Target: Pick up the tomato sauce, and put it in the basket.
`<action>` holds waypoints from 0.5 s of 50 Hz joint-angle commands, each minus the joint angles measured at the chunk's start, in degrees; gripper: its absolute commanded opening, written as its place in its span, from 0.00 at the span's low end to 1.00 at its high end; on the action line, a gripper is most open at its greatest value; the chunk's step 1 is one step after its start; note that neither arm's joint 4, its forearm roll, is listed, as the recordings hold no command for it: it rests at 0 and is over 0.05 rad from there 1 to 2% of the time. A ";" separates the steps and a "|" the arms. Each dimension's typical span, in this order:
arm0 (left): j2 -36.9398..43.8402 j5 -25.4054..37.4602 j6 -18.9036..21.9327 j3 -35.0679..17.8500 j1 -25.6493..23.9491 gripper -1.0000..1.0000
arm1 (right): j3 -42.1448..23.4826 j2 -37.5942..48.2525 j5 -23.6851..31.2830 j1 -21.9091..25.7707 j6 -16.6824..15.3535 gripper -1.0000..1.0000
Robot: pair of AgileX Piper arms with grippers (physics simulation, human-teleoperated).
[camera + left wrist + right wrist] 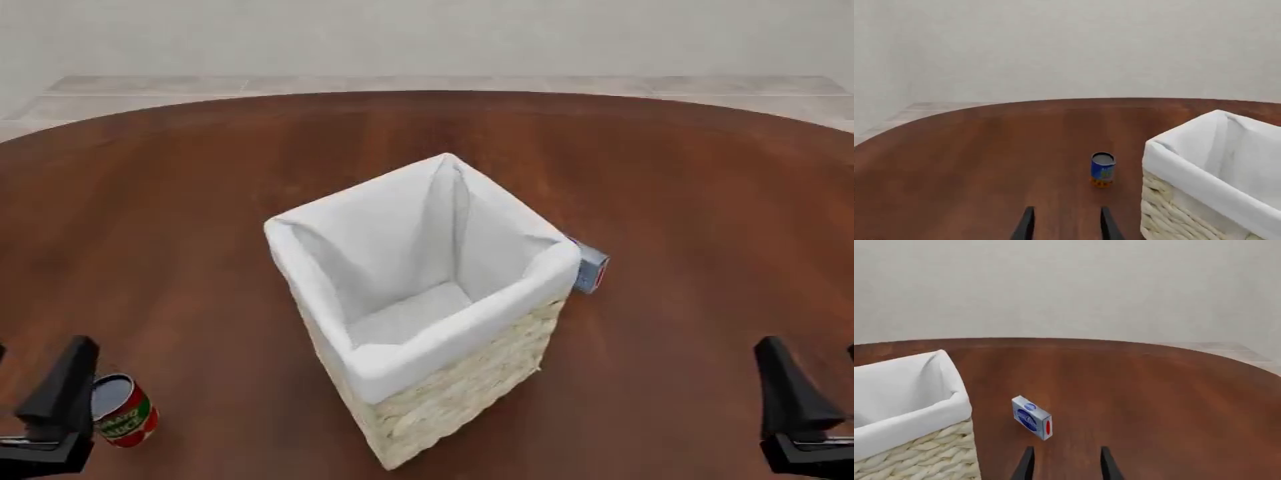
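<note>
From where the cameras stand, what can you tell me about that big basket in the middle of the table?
The basket is tall and rectangular, woven from pale straw-coloured wicker, with a white cloth lining folded over its rim. It stands upright on the dark wooden table, turned corner-on to the front camera. Its inside shows only the lining, nothing else. A small blue-grey box stands close by its far right side; whether they touch is unclear. No gripper touches the basket.
</note>
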 commanded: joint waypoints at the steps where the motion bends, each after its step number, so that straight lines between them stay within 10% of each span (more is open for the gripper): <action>1: 0.95 -0.71 0.73 -0.17 0.55 1.00 | -0.03 1.28 -0.53 0.27 -0.94 1.00; 25: 9.40 -5.66 1.56 -3.02 1.75 1.00 | 0.06 3.93 -1.91 0.78 -0.98 1.00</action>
